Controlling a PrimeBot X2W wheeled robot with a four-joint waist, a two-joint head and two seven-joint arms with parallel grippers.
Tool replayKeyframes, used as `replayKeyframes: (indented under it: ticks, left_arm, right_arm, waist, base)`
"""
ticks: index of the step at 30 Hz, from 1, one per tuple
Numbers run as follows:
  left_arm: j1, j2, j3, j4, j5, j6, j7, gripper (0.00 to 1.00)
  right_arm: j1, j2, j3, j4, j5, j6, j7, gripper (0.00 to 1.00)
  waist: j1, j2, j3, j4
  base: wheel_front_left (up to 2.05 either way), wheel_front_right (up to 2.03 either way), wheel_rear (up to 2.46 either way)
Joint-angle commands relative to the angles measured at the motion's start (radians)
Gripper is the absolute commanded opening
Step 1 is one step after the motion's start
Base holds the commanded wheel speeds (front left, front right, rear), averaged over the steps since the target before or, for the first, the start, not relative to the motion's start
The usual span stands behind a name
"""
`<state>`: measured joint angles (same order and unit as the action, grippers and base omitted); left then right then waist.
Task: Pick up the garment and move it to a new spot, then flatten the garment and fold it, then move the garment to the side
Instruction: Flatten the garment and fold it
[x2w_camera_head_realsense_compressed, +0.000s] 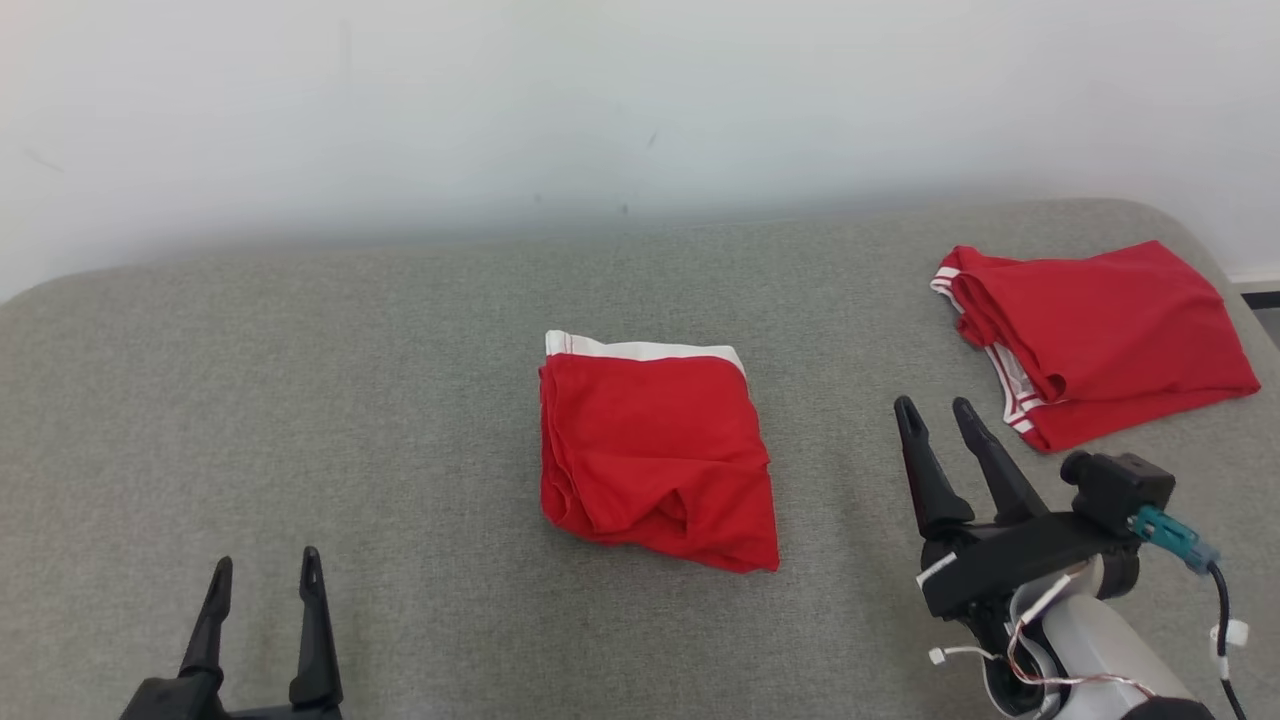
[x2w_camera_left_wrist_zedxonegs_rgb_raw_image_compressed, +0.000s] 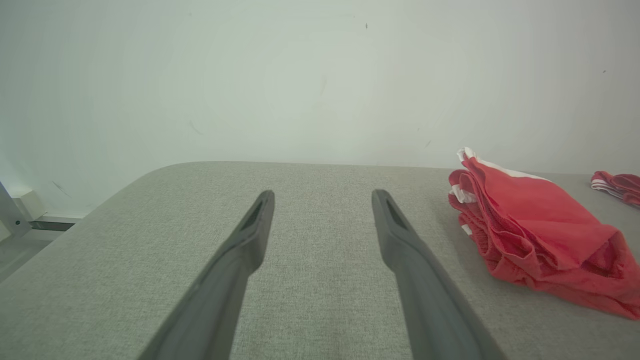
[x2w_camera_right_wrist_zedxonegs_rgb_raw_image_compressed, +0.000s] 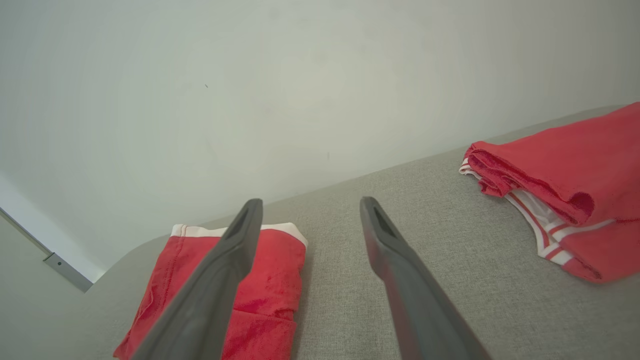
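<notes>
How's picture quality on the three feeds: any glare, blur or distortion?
Head view: soft, even light, no glare; centre garment sharp, thin shadow at its edge; wall washed pale. Left wrist view: left gripper looks soft toward the bottom edge. Right wrist view: table runs tilted across the frame; right gripper hides part of that garment.
</notes>
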<state>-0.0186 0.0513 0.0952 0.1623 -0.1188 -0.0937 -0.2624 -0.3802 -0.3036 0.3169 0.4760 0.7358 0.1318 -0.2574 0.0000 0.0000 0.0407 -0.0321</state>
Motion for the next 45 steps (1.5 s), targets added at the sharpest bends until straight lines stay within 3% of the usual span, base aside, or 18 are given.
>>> replayKeyframes:
  ticks: [1, 14, 23, 36, 45]
  left_arm:
    - [0.015, 0.000, 0.011, 0.000, 0.002, 0.001, -0.003, 1.00]
    - [0.058, -0.001, -0.009, -0.041, 0.023, 0.025, -0.003, 1.00]
    - [0.079, -0.001, -0.006, -0.055, 0.033, 0.024, -0.003, 1.00]
    - [0.125, 0.008, 0.006, -0.080, 0.057, 0.018, -0.003, 1.00]
    - [0.131, 0.033, -0.023, -0.089, 0.051, -0.011, -0.003, 1.00]
  right_arm:
    - [0.028, 0.003, -0.017, -0.020, -0.030, -0.003, -0.007, 1.00]
    - [0.235, 0.091, -0.214, -0.223, -0.248, -0.003, -0.008, 1.00]
    - [0.331, 0.137, -0.241, -0.302, -0.384, -0.003, -0.008, 1.00]
    - [0.366, 0.165, -0.255, -0.309, -0.424, -0.003, -0.008, 1.00]
    - [0.369, 0.171, -0.259, -0.299, -0.433, -0.003, -0.008, 1.00]
  waist:
    - [0.0000, 0.0000, -0.007, -0.013]
    - [0.0000, 0.0000, -0.029, -0.029]
    - [0.0000, 0.0000, -0.039, -0.029]
    - [0.0000, 0.0000, -0.052, -0.021]
    - [0.0000, 0.0000, -0.053, -0.008]
  base:
    - [0.00, 0.00, 0.00]
    - [0.00, 0.00, 0.00]
    - [0.00, 0.00, 0.00]
    - [0.00, 0.00, 0.00]
    - [0.00, 0.00, 0.00]
